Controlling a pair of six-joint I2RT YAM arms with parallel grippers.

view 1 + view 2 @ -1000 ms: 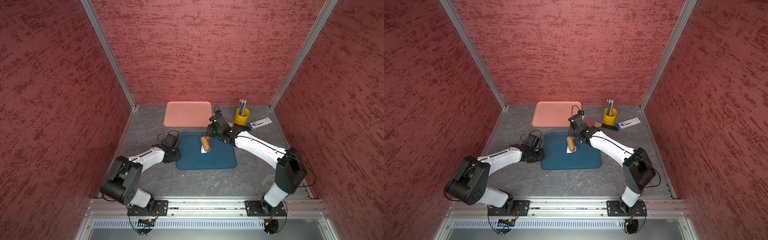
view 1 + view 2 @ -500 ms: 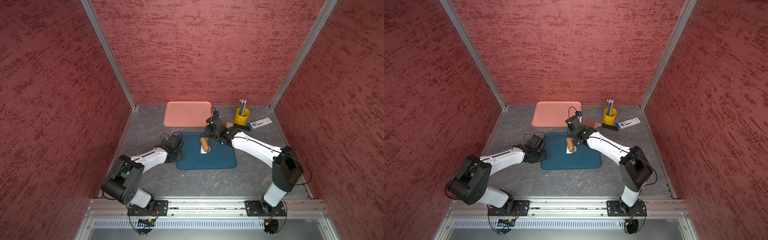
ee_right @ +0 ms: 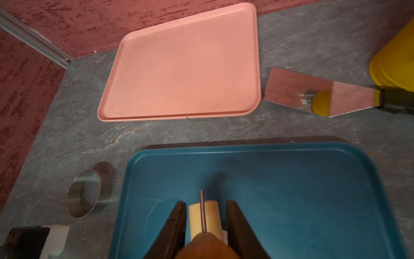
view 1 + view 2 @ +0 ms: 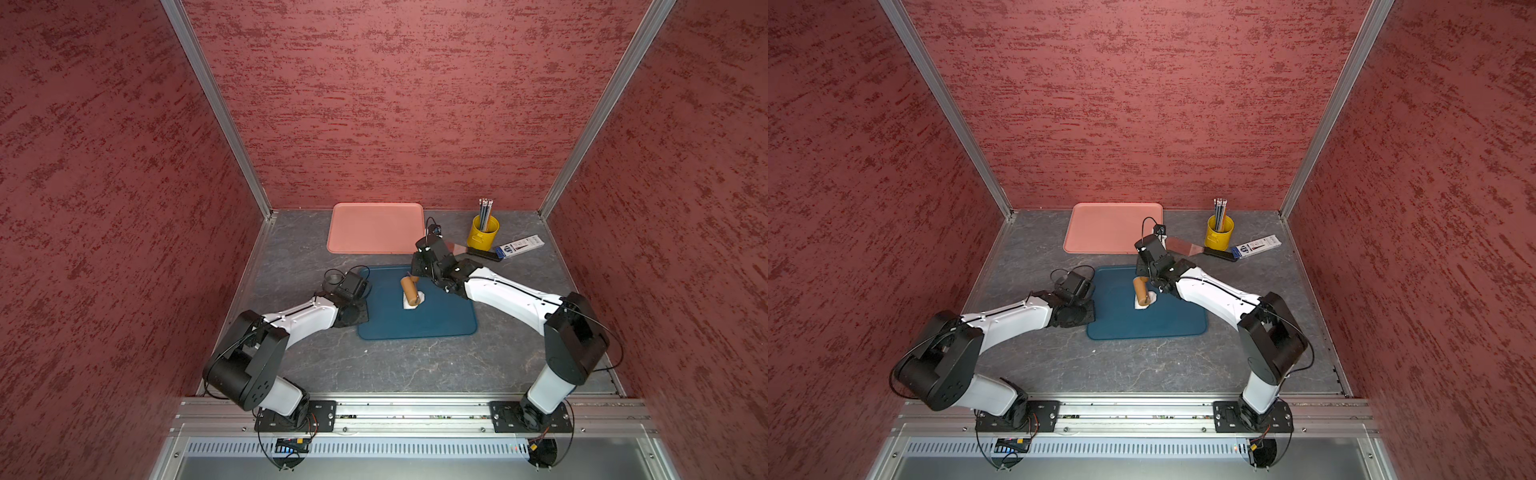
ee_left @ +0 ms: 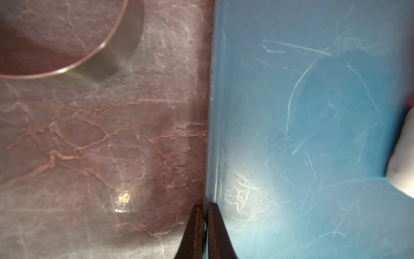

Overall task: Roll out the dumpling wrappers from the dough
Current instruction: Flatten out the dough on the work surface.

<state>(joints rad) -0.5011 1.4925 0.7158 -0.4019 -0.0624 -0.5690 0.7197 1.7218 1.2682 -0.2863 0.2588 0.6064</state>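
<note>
Dough (image 4: 419,297) sits mid blue tray (image 4: 436,324) under the rolling pin (image 4: 409,289) the right gripper (image 3: 205,203) clamps, and the left gripper (image 5: 205,210) just pinched shut on the tray's rim, probably steadying it for rolling.

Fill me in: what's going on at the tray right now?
The right gripper holds a small wooden rolling pin by its brown handle, with the roller lying on the soft white dough lump in the dark blue plastic tray. The left gripper is shut at the tray's left rim, apparently pinching it.
</note>
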